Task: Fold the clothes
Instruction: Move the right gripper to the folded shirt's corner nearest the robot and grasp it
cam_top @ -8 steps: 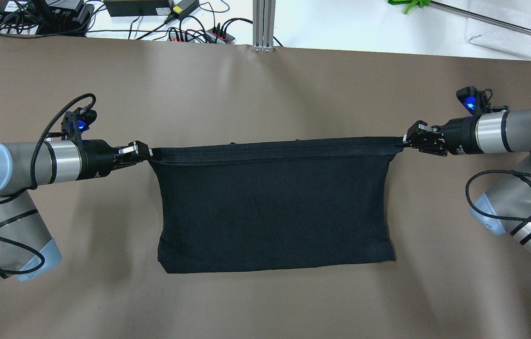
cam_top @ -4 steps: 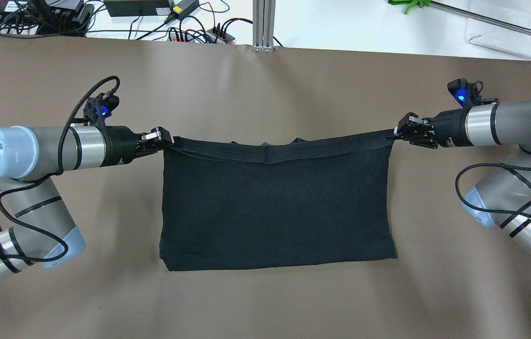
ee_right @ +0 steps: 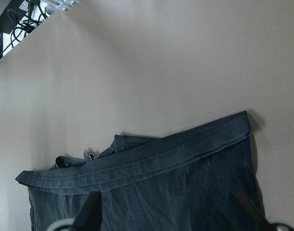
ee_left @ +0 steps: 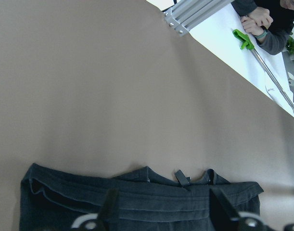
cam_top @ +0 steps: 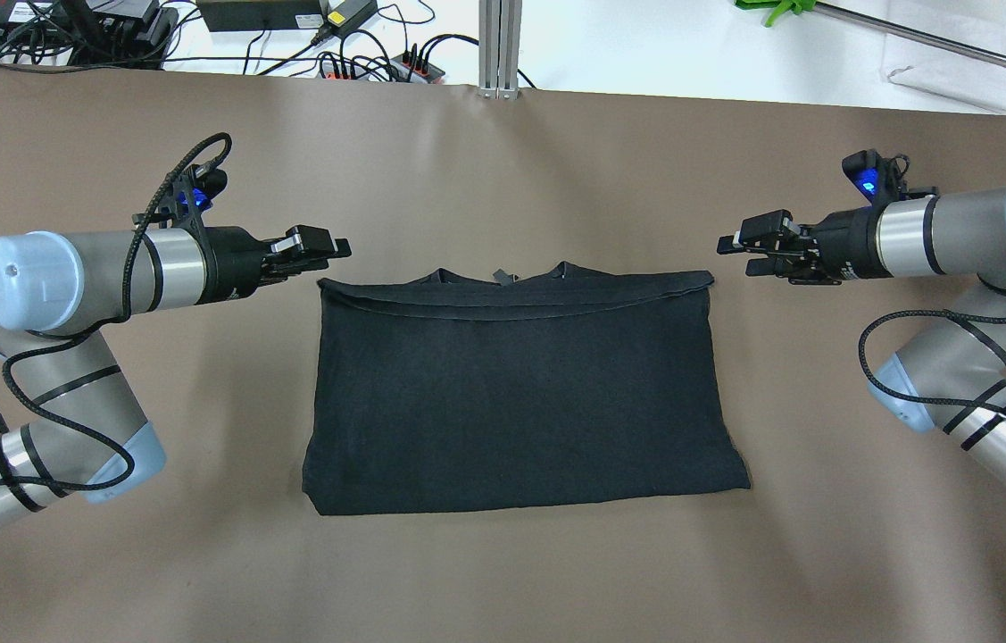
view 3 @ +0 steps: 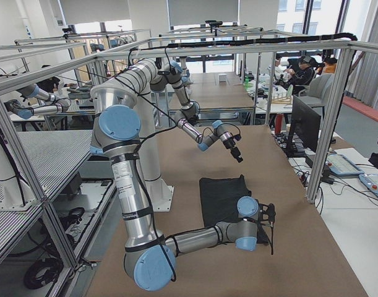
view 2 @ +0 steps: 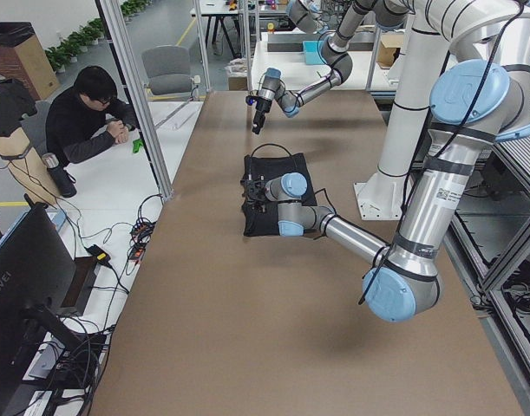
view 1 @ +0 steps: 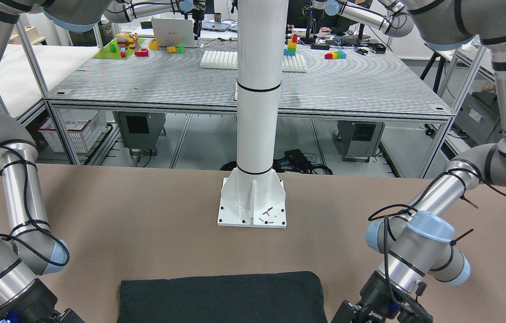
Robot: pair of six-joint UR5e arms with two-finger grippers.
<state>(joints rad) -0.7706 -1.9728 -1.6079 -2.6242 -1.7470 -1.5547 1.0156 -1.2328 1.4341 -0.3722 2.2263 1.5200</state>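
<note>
My left gripper [cam_top: 333,248] and right gripper [cam_top: 735,254] stood spread beside the black garment [cam_top: 520,393]; I judged level pinches mattered next.

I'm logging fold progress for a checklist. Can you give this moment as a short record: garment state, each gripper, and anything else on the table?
garment: black garment lying flat on the brown table, with layered hems along its far edge
left gripper: left gripper open, near the garment's far left corner, not touching it
right gripper: right gripper open, near the far right corner, not touching it
held: nothing in either gripper
other: white pole base plate on the table, apart from the garment
</note>
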